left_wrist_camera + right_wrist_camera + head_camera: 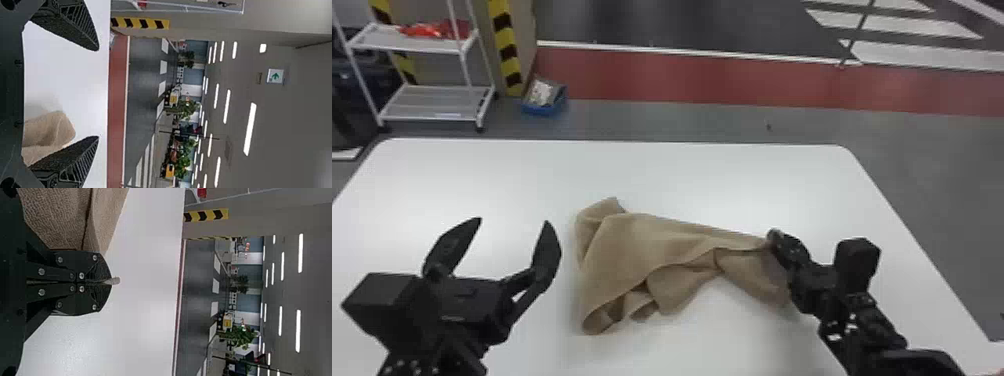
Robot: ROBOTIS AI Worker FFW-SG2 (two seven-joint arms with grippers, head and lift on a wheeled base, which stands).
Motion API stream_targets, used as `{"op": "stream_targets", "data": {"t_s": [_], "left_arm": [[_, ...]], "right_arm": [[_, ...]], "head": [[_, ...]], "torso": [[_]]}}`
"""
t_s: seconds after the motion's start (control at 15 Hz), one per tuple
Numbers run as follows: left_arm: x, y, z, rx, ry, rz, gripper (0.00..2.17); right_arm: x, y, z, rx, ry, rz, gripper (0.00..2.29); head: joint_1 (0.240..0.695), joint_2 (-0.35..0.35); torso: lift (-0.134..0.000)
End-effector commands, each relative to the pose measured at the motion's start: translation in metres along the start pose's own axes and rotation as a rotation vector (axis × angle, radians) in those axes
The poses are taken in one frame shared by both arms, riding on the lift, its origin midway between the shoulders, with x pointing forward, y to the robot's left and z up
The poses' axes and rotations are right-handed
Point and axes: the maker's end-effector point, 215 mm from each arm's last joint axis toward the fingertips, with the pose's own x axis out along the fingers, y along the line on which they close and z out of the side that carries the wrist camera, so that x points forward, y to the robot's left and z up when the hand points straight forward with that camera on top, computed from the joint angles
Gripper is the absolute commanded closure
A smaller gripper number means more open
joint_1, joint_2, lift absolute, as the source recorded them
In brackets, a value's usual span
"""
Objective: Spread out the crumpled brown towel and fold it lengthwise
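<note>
The upper shelf of the white rack (419,48) carries red articles (432,31). The left gripper (513,220) is released. The blue bin (534,109) holds pale material (541,93). The brown towel (632,245) lies crumpled on the table (682,175), its right end grasped by the right gripper (773,235).

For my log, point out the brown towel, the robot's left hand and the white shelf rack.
Brown towel (627,245): head view, on its broad left part.
Left hand (513,220): head view, midway between its parted fingertips.
White shelf rack (439,100): head view, on its lower shelf.
</note>
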Motion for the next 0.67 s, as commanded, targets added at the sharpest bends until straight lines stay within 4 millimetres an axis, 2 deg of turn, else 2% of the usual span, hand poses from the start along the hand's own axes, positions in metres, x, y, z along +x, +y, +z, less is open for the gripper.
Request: {"op": "stream_targets", "data": {"t_s": [0.0,0.13,0.2,0.27,0.33,0.4,0.6], "left_arm": [[-0.014,-0.015,-0.008,-0.009,0.026,-0.017,0.18],[-0.029,-0.026,-0.008,-0.009,0.047,-0.040,0.27],[-0.035,-0.032,-0.017,0.004,0.085,-0.055,0.28],[-0.039,-0.040,-0.034,0.034,0.138,-0.073,0.27],[-0.047,-0.043,-0.061,0.089,0.219,-0.071,0.27],[-0.054,-0.037,-0.082,0.119,0.284,-0.045,0.27],[-0.066,-0.042,-0.108,0.107,0.313,-0.049,0.28]], "right_arm": [[-0.003,0.000,0.000,0.000,-0.002,-0.001,1.53],[-0.004,-0.001,0.003,0.002,-0.014,-0.002,1.53],[-0.004,0.000,0.004,0.002,-0.021,-0.001,1.53],[-0.003,0.002,0.004,0.005,-0.028,0.001,1.53],[-0.004,0.005,0.003,0.011,-0.027,0.005,1.53],[-0.005,0.010,0.002,0.012,-0.033,0.012,1.53],[-0.004,0.011,-0.003,0.010,-0.038,0.014,1.53]], "head": [[0.695,-0.167],[0.695,-0.181],[0.695,-0.187],[0.695,-0.194],[0.695,-0.208],[0.695,-0.215],[0.695,-0.218]], "torso": [[-0.124],[-0.124],[-0.124],[-0.124],[-0.124],[-0.124],[-0.124]]}}
